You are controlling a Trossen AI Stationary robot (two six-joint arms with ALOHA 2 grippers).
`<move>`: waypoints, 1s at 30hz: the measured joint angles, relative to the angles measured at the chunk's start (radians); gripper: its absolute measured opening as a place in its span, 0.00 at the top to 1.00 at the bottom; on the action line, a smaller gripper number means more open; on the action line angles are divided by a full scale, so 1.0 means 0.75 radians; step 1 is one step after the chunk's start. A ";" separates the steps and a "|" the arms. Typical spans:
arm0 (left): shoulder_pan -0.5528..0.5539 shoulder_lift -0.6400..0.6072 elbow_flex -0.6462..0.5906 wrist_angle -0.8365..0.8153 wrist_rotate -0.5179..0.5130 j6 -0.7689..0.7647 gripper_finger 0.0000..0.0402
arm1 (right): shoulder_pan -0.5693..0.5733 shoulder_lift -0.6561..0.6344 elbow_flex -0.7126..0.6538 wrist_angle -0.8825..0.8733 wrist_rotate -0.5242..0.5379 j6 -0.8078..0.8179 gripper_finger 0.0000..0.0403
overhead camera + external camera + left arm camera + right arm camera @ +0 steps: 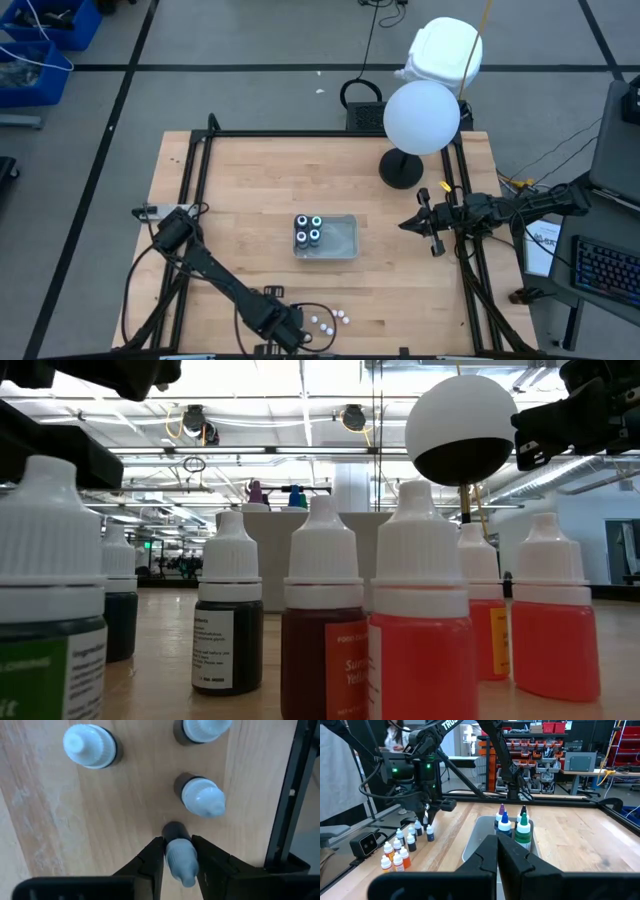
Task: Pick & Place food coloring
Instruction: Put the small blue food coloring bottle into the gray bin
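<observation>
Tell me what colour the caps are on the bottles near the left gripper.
White caps, clearest in the left wrist view.

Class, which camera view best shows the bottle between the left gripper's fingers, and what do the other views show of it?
The left wrist view: the bottle fills the gap between the left gripper fingers from above. The right wrist view shows it small and distant under that gripper. The high view hides it under the arm. In the low view I cannot single it out.

The wooden table (250,180) carries a clear tray (340,240), loose bottles (330,320) and a lamp base (400,168).
</observation>
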 joint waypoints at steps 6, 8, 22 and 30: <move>0.006 0.001 0.111 -0.180 0.003 0.067 0.82 | 0.000 0.000 0.000 0.000 0.000 0.000 1.00; 0.007 0.001 0.178 -0.269 -0.017 0.073 0.82 | 0.000 -0.001 0.000 0.000 0.000 0.000 1.00; 0.238 0.000 0.701 -0.799 -0.214 0.218 0.81 | 0.000 0.000 0.000 0.000 0.000 0.000 1.00; 0.467 0.000 0.799 -0.809 -0.222 0.450 0.79 | 0.000 0.000 0.000 -0.001 0.000 0.000 1.00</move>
